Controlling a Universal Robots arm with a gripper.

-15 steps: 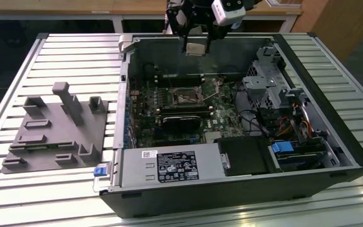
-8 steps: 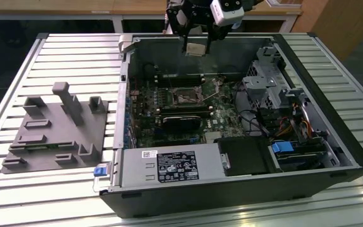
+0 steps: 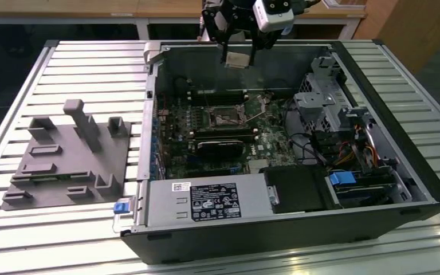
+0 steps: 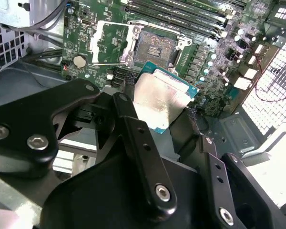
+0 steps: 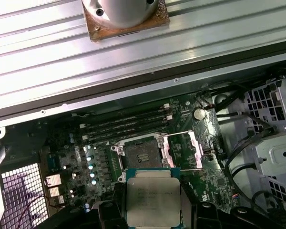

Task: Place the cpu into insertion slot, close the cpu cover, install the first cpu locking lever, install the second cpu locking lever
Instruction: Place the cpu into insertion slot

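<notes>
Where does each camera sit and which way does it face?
Exterior view: off the arm, looking down into the open computer case; the gripper holds the cpu above it.
First wrist view: on the arm, facing the open socket; gripper parts flank the cpu.
Second wrist view: on the arm, looking along black fingers.
Both wrist views share cpu and socket.

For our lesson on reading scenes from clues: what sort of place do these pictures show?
Probably a robotics lab bench for computer assembly: an opened desktop case lies on a slatted metal table, a grey moulded fixture sits beside it, and the gripper holds the cpu above the motherboard.
</notes>
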